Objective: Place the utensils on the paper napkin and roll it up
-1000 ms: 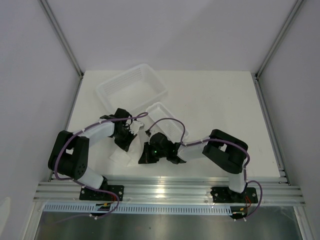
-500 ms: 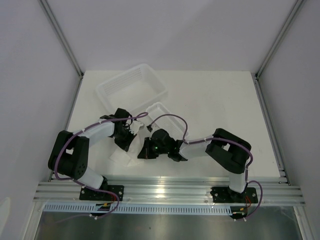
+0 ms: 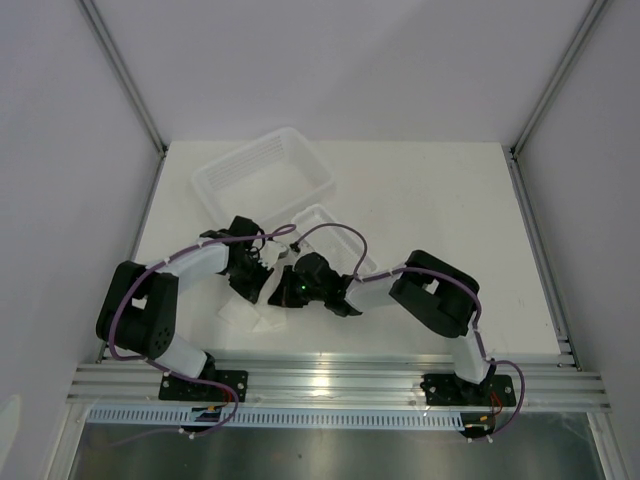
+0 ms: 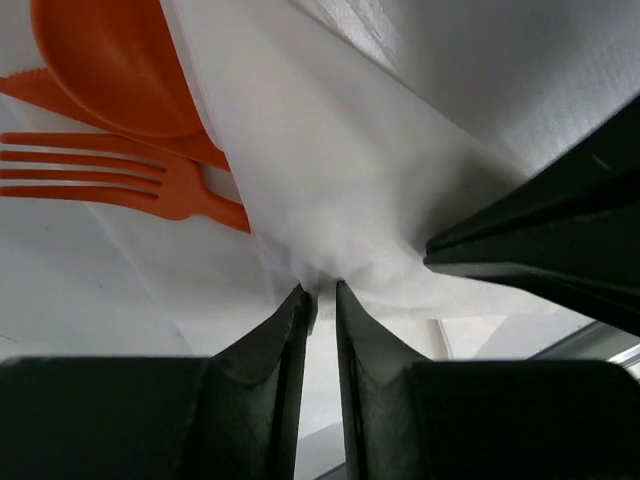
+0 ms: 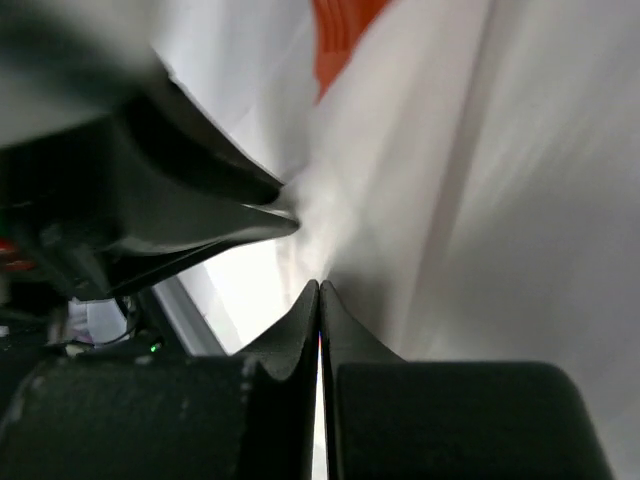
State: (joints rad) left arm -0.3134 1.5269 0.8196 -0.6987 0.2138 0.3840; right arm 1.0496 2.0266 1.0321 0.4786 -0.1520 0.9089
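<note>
The white surface [image 3: 440,200] carries everything. The left arm [image 3: 195,262] and the right arm [image 3: 430,295] both bend inward, so that their wrists meet near the front left of it. At the back left lies a large translucent basket [image 3: 262,175], set at an angle. A small ribbed white tray [image 3: 318,215] sits just beside its near corner, partly hidden by the right arm's wrist. The paper napkin [image 3: 245,315] lies on the surface under and just in front of the two wrists, with only its near edge showing from above. In the left wrist view a flap of it is folded over and rises in a puckered ridge. The orange utensils [image 4: 130,90] lie on the napkin with their handles tucked under that fold. The rounded spoon bowl [image 4: 100,50] sits over a flat serrated piece, and the fork [image 4: 120,178] lies just beside them with its tines pointing away from the fold. The left fingers [image 4: 303,302] stand slightly apart with a narrow gap, their tips at the pucker in the napkin; I cannot tell whether any paper is caught there. The right fingers [image 5: 308,315] are pressed together, tips against the same fold from the other side. Whether paper sits between them cannot be told.
</note>
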